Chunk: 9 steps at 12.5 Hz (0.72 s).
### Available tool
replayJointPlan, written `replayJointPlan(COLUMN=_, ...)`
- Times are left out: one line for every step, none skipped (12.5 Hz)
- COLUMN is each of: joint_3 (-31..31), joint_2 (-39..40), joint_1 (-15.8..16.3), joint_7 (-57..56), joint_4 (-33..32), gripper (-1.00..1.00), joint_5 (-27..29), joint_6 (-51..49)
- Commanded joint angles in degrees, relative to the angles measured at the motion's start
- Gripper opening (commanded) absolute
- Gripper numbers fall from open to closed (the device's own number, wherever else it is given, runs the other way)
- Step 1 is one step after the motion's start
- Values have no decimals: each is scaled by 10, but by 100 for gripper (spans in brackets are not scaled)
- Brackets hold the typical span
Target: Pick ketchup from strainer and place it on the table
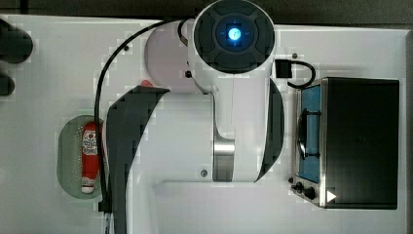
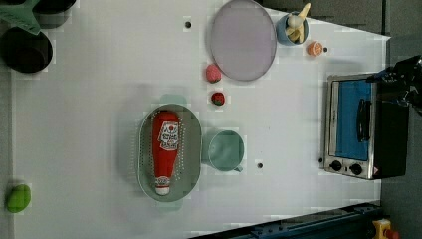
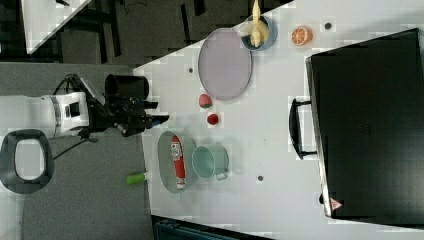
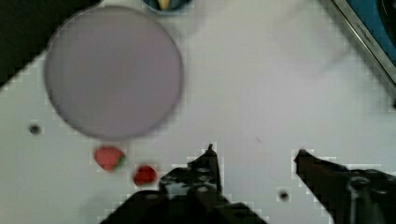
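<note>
Ketchup point(image 2: 165, 149), red, white-capped, lies in pale green strainer point(image 2: 190, 149).

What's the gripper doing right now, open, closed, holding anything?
Gripper: open and empty, with bare table between its fingertips. The ketchup lies in the strainer, not yet picked.

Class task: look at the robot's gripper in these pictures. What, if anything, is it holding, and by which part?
Nothing. The gripper is open and empty above the table; the ketchup lies in the strainer.
</note>
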Motion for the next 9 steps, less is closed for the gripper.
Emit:
replayJointPlan(joint_3=35, joint_2=-113, joint_1=-44, joint_7=39, joint_4=-22, gripper=59, joint_5=20, joint_6=-78)
replayJointPlan(joint_3=39, joint_2=-112, joint_1=-43, joint_7=39, joint_4=-22, gripper=81, joint_5=20, joint_6=-77)
replayJointPlan(joint_3=47, joint_2=-110, joint_1=-42, joint_7=39, joint_4=-22, gripper=100, joint_5=20, joint_6=-77)
replayJointPlan(joint_3=59, joint_2=-108, joint_1=-40, joint_7=39, joint_4=-22, gripper=100, joint_5=21, joint_6=-73)
replayJointPlan(joint_3=75, joint_2=-104, joint_1=-37, joint_7=40, joint_4=-22, gripper=100, joint_5=21, joint_6=-70)
replayJointPlan(joint_3=94, joint_2=-100, joint_1=-34, joint_7=40, joint_4=-22, gripper=100, joint_5=21, joint_6=-67)
replayJointPlan(joint_3=115, joint_2=-95, joint_1=-32, joint_7=40, joint_4=-22, gripper=100, joint_5=21, joint_6=-64)
replayJointPlan(joint_3=138, joint_2=-89, joint_1=-29, joint_7=40, joint_4=-22, gripper=100, joint_5=21, joint_6=-63)
replayJointPlan(joint_3=163, joint_2=-82, joint_1=-27, joint_7=40, joint_4=-22, gripper=100, joint_5=21, joint_6=-63)
